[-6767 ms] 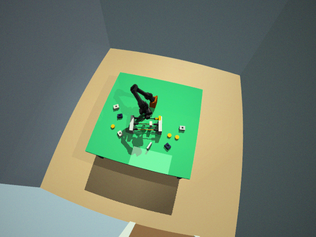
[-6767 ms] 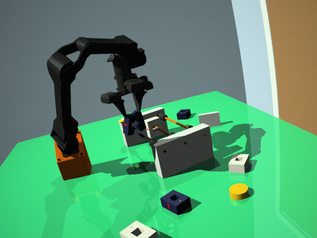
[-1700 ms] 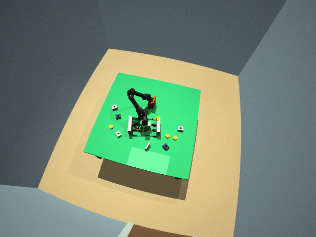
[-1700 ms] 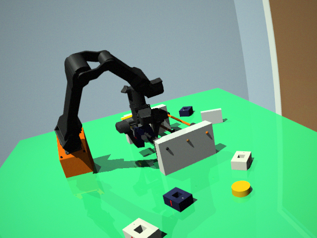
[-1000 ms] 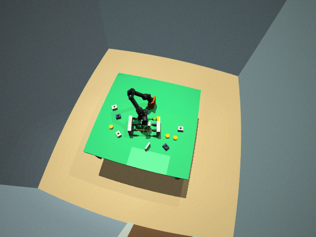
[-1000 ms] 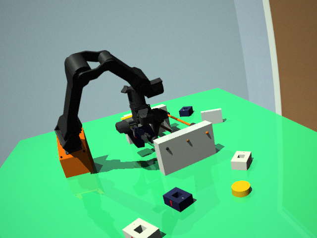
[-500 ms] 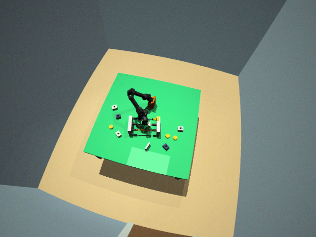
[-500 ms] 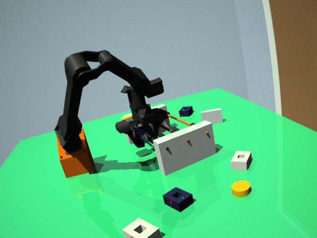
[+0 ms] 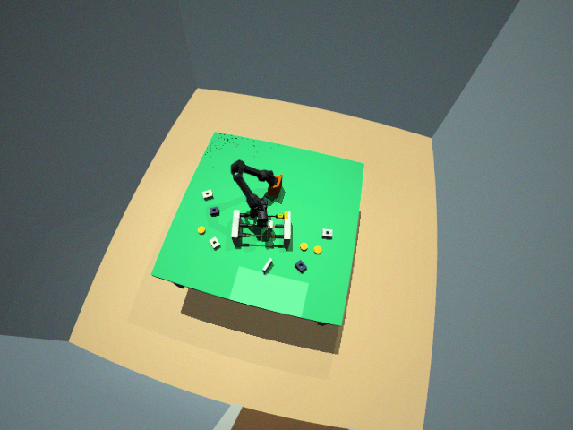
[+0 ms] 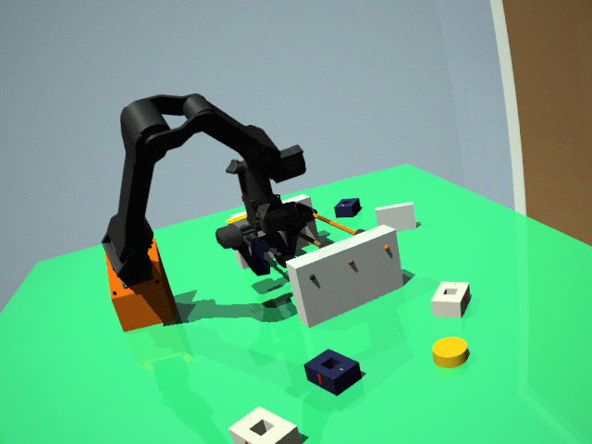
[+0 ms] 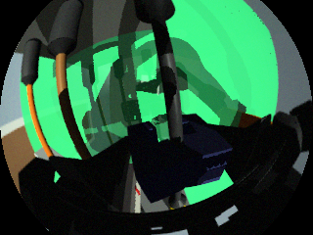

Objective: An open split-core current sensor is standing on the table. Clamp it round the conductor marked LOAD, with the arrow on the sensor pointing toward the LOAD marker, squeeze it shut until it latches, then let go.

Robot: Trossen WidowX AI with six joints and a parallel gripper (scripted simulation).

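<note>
The dark navy split-core sensor (image 11: pixel 161 171) (image 10: pixel 260 252) is between the fingers of my gripper (image 11: pixel 164 133) (image 10: pixel 271 255), which is shut on it. In the wrist view the grey conductor (image 11: pixel 170 83) runs into the sensor and shows again beyond it. The sensor's jaws are partly hidden, and I cannot tell whether they are latched. Its arrow is not readable. A yellow marker (image 9: pixel 286 214) (image 10: pixel 236 218) sits on the far stand at the outer conductor's end; its lettering is not readable. In the top view the arm hides the sensor.
Two white stands (image 9: pixel 236 224) (image 10: pixel 351 281) carry parallel conductors, including an orange one (image 9: pixel 259 236) (image 11: pixel 36 124). A white block (image 9: pixel 269 224) is close beside my gripper. Around the stands lie navy blocks (image 9: pixel 214 211) (image 10: pixel 332 373), white blocks (image 9: pixel 327 233) (image 10: pixel 450 299), yellow discs (image 9: pixel 200 229) (image 10: pixel 450 351) and an upright white plate (image 9: pixel 268 265) (image 10: pixel 396 215).
</note>
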